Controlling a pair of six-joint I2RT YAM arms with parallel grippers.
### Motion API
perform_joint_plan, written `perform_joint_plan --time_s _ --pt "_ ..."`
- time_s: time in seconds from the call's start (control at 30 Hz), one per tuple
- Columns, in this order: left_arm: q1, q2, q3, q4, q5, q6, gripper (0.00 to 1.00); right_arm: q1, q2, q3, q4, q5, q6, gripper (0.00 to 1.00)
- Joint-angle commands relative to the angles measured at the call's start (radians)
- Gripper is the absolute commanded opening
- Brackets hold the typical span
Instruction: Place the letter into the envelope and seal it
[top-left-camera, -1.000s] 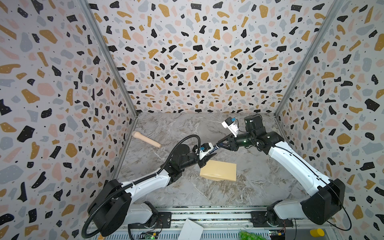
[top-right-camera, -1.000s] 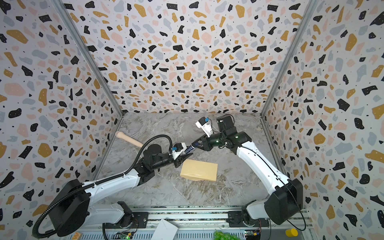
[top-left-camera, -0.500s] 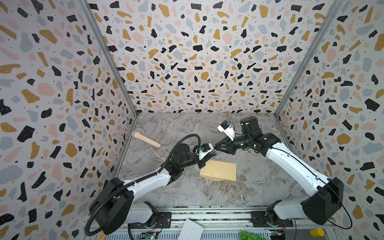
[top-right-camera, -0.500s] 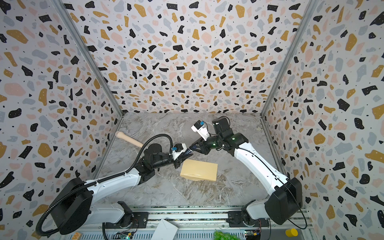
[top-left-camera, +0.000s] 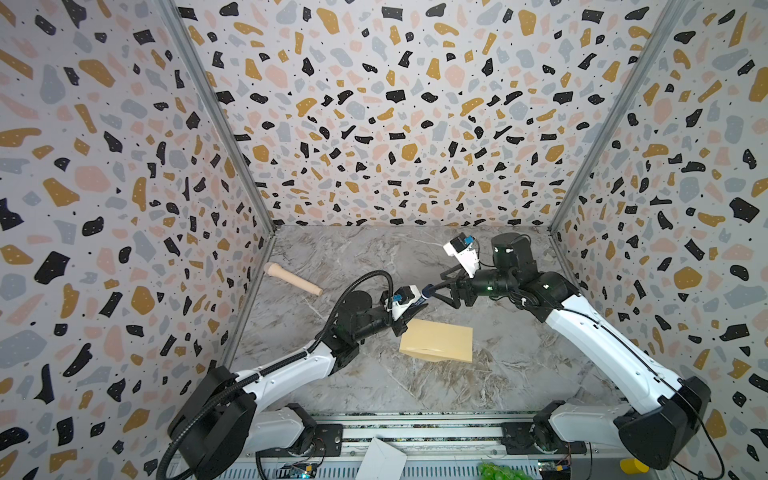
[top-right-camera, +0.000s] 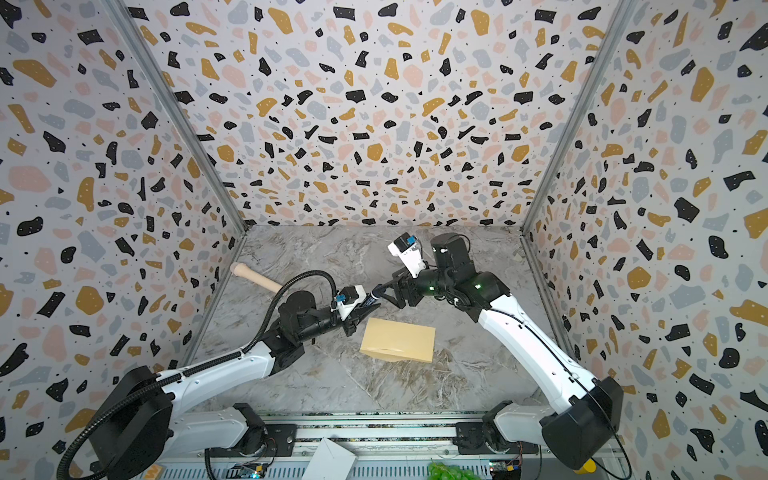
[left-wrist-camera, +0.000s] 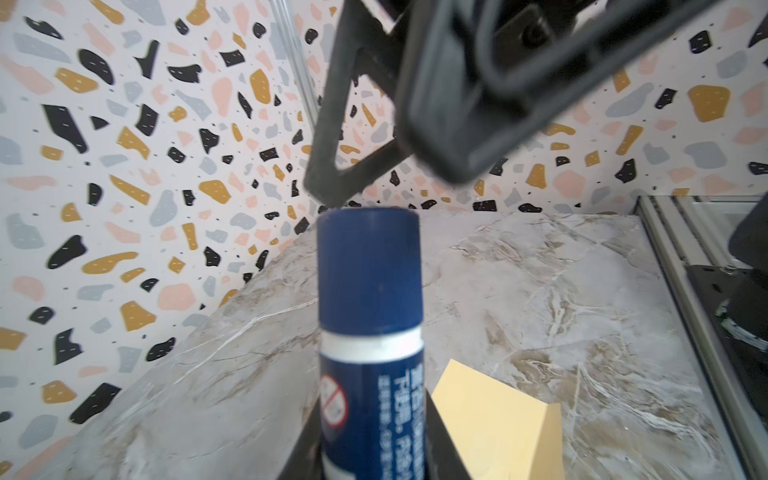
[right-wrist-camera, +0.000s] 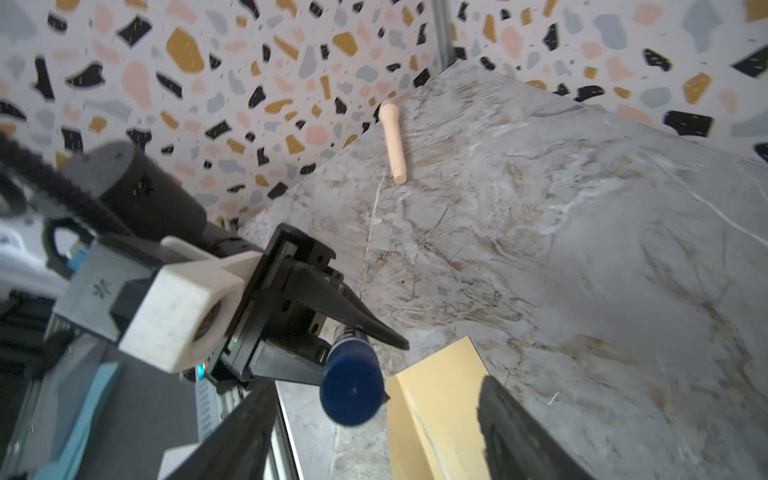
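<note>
Glue stick (left-wrist-camera: 370, 332) in tight left fingers (right-wrist-camera: 353, 311), arm raised, outstretched — right fingers (right-wrist-camera: 515, 436) apart at its cap (right-wrist-camera: 351, 390).

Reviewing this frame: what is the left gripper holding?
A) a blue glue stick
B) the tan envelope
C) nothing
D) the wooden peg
A: the left gripper is closed on the body of the blue glue stick, whose cap points toward the open right gripper.

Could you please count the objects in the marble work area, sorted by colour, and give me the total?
Tan: 1, envelope
Pale wood: 1, wooden handle
Blue: 1, glue stick, held in the left gripper
Total: 3
</note>
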Motion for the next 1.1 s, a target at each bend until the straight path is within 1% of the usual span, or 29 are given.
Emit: perform_joint_plan --time_s 0.0,0.13,0.23,0.47,0.57,0.6,0.83,0.9,0.97,1.07 --pt "-0.010 -0.029 -0.006 0.037 -0.098 0.064 0.00 0.007 -0.051 -0.022 0.058 0.078 0.269 0.84" --pt "-0.029 -0.035 0.008 -0.013 -0.142 0.118 0.00 0.045 -0.023 0.001 0.026 0.145 0.330 0.84" --pt "-0.044 -0.044 0.017 -0.047 -0.170 0.151 0.00 0.054 0.004 0.006 0.027 0.144 0.352 0.82" --pt "-0.059 -0.058 0.018 -0.064 -0.197 0.168 0.00 0.081 0.056 -0.002 0.039 0.125 0.367 0.66" --pt "-0.060 -0.061 0.015 -0.066 -0.202 0.172 0.00 0.086 0.065 -0.014 0.053 0.105 0.373 0.54" --pt "-0.060 -0.061 0.016 -0.067 -0.204 0.171 0.00 0.091 0.069 -0.015 0.054 0.098 0.373 0.52" --pt "-0.062 -0.061 0.015 -0.067 -0.209 0.170 0.00 0.111 0.084 -0.015 0.020 0.088 0.348 0.47" --pt "-0.061 -0.061 0.015 -0.067 -0.207 0.169 0.00 0.114 0.089 -0.017 0.015 0.085 0.341 0.36" --pt "-0.062 -0.060 0.016 -0.067 -0.205 0.167 0.00 0.117 0.097 -0.011 0.008 0.085 0.334 0.31" --pt "-0.062 -0.060 0.014 -0.069 -0.201 0.167 0.00 0.118 0.104 -0.003 0.007 0.087 0.305 0.18"
